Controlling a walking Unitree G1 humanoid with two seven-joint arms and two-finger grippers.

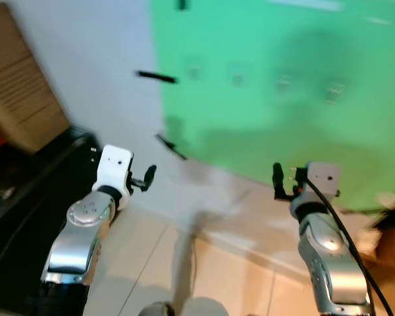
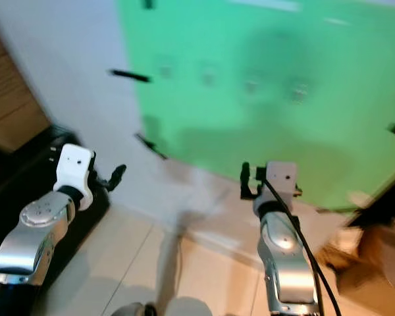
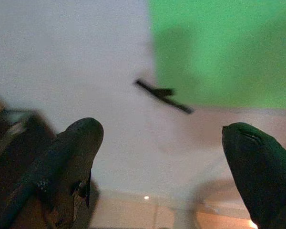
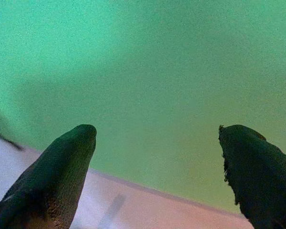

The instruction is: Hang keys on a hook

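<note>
At the far left of the head views, a brown cardboard box (image 1: pixel 16 92) is seen above a dark piece of furniture (image 1: pixel 26 197). The left pincer (image 1: pixel 147 178) is held raised in front of the white wall (image 1: pixel 85 72); in the left wrist view its fingers (image 3: pixel 69 157) are recorded as spread wide with nothing between them. That view also shows a thin black mark (image 3: pixel 163 95) on the wall at the edge of the green panel (image 1: pixel 283 92), and pale floor tiles below.

Further right, four small pale fittings (image 1: pixel 283 80) are noted in a row on the green panel; they are too blurred to be identified with certainty as hooks. The right pincer (image 1: pixel 281 181) is held up before the lower part of the panel. In the right wrist view its fingers (image 4: pixel 62 176) are likewise spread apart and empty, with the green surface behind them and a pale band of wall beneath.

No keys can be made out in either pincer; their location cannot be told.

The floor (image 1: pixel 224 276) is laid with light beige tiles. At the far right of the right eye view, brown objects (image 2: pixel 375 257) are seen, too blurred to identify.
</note>
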